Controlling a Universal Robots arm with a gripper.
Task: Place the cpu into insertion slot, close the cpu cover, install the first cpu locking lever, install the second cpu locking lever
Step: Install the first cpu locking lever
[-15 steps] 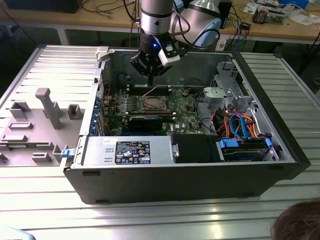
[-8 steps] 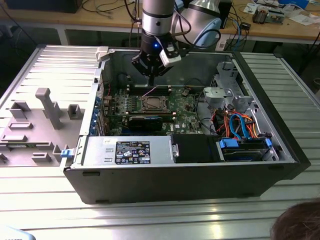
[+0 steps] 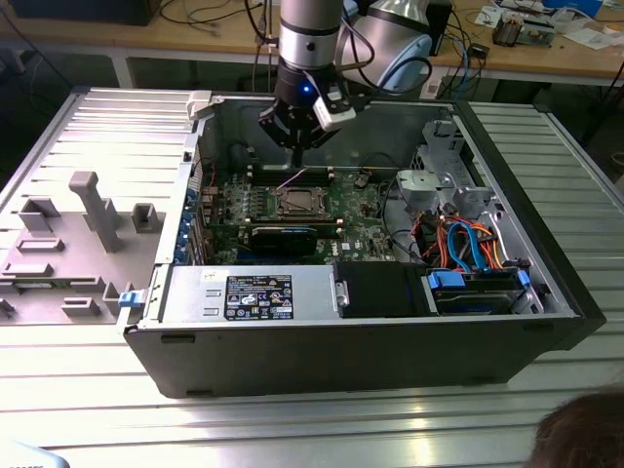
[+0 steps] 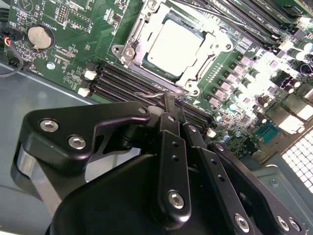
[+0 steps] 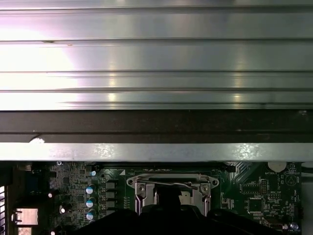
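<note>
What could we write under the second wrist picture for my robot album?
Robot gripper hovers beside the socket, where the cpu sits under its closed cpu cover.

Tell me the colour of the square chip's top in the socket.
Dull silver-grey: the small flat square cpu sits framed by the thin silver metal cpu cover, clearest in the second wrist view.

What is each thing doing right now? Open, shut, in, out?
cpu: sitting in its socket, silver top showing.
cpu cover: closed down flat around the cpu.
locking lever: thin wire, its end by the gripper's tip.
gripper: fingers shut together, tip at the lever beside the socket.
computer case: side open, lying on the table.
</note>
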